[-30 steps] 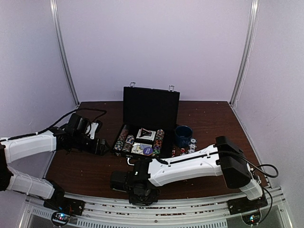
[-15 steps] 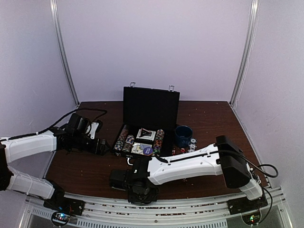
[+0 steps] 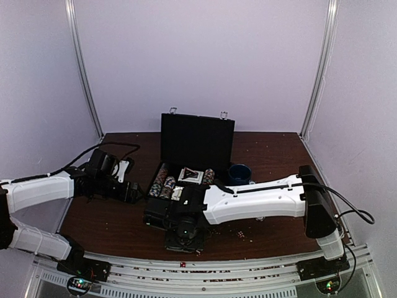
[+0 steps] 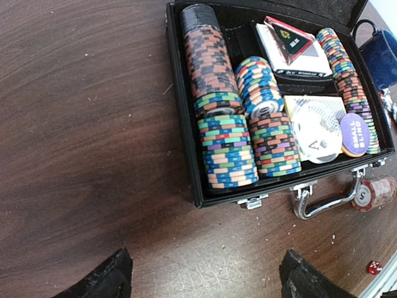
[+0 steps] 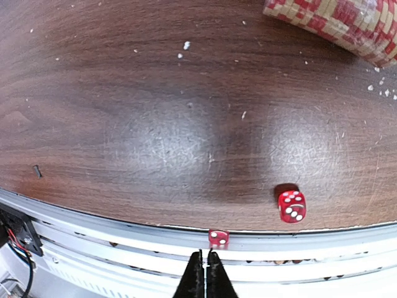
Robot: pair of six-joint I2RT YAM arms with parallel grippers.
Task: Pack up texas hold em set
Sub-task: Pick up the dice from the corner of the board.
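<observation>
Black flat hinged briefcase (image 3: 197, 139) open at mid-counter, lid upright, tray packed with rows of striped multicoloured poker chips (image 4: 226, 149), card decks (image 4: 291, 53) and a purple round "small blind" button (image 4: 355, 133). Just in front of its silver handle (image 4: 325, 202), on the dark wooden counter (image 4: 80, 124), a loose stack of red-and-cream chips (image 5: 335, 25) on its side. Nearby, a tiny red die (image 5: 291, 206) at the counter edge; a second red die (image 5: 218, 237) down on the metal rail (image 5: 124, 248). Right gripper (image 5: 205, 254) now pinched fully shut on nothing, tips just beside that second die, a second ago a crack apart. Right forearm since swung up across the case front, next to the dark blue cup (image 3: 239, 171). Left gripper (image 4: 205, 282) unchanged: spread wide, empty, low over the counter just short of the case.
</observation>
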